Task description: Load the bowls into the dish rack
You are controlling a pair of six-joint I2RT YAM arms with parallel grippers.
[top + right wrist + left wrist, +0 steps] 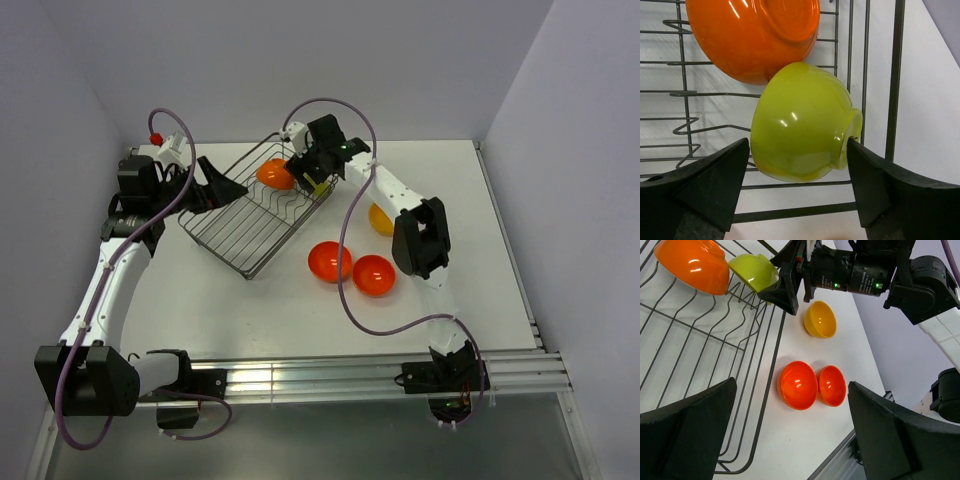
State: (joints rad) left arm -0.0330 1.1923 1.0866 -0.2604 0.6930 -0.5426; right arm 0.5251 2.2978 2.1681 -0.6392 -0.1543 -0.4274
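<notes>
Jaws on my right gripper (797, 142) straddle the lime green bowl (800, 120) in the dish rack (898, 75), pinching or not I can't tell; I'd seat it against the orange bowl (750, 35) before withdrawing.

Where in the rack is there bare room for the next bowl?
The rack is bare in its middle and near rows, toward the left gripper. Its far corner is crowded: orange bowl, green bowl, right gripper around it.

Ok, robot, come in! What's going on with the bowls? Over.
Left pincer open, empty, by dish rack. Right pincer around lime green bowl at rack's edge, beside orange bowl; grip unclear. Yellow bowl, two red bowls on table. Nothing blocking.
</notes>
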